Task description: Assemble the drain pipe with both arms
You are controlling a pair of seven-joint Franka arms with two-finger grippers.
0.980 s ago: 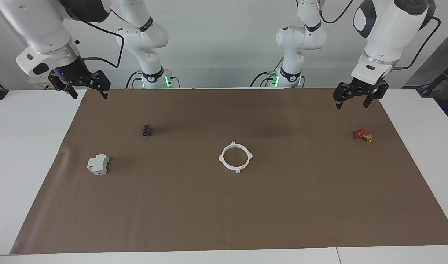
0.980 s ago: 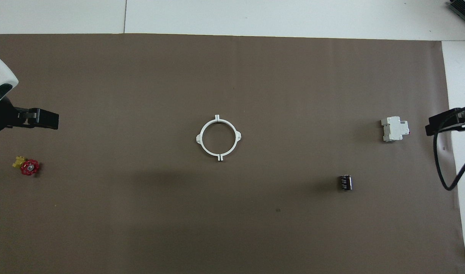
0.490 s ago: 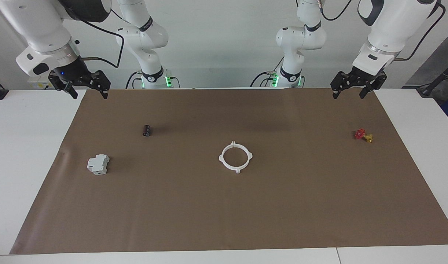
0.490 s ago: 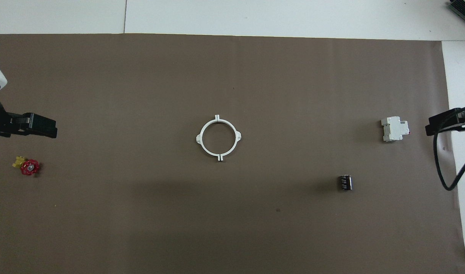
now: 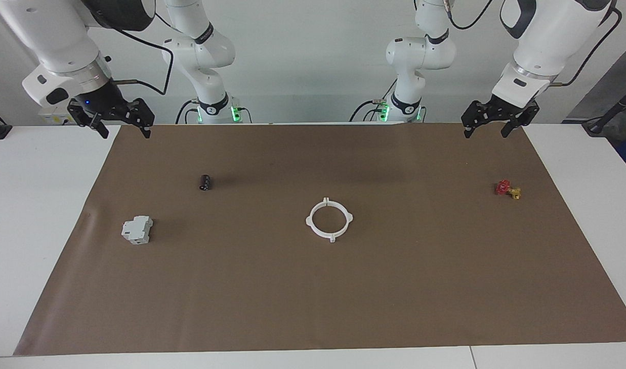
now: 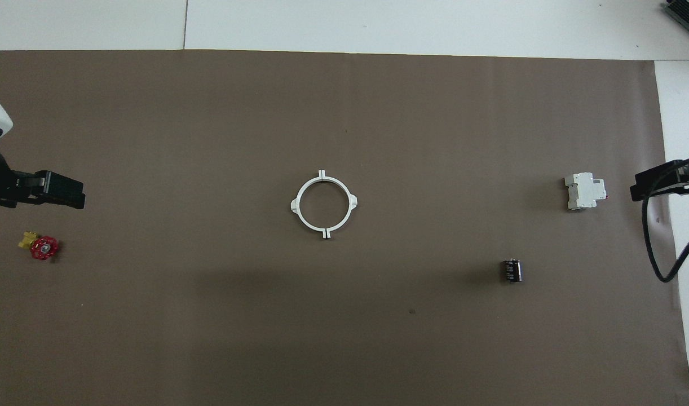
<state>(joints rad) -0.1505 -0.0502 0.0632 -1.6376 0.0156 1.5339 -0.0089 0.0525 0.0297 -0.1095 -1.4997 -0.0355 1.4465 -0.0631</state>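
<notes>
The drain pipe (image 5: 332, 237) lies in the middle of the brown mat as one white ring, its two halves meeting at small end tabs; it also shows in the overhead view (image 6: 325, 232). My left gripper (image 5: 485, 133) hangs open and empty over the mat's edge nearest the robots, at the left arm's end; it also shows in the overhead view (image 6: 62, 190). My right gripper (image 5: 126, 133) hangs open and empty over the mat's corner at the right arm's end (image 6: 654, 183). Both are far from the ring.
A grey-white boxy block (image 5: 137, 229) and a small dark cylinder (image 5: 205, 182) lie toward the right arm's end. A red and yellow valve (image 5: 507, 188) lies toward the left arm's end. The brown mat (image 5: 313, 307) covers most of the white table.
My left gripper has lifted and drawn back toward the robots' edge of the mat. The right arm and the ring have not moved.
</notes>
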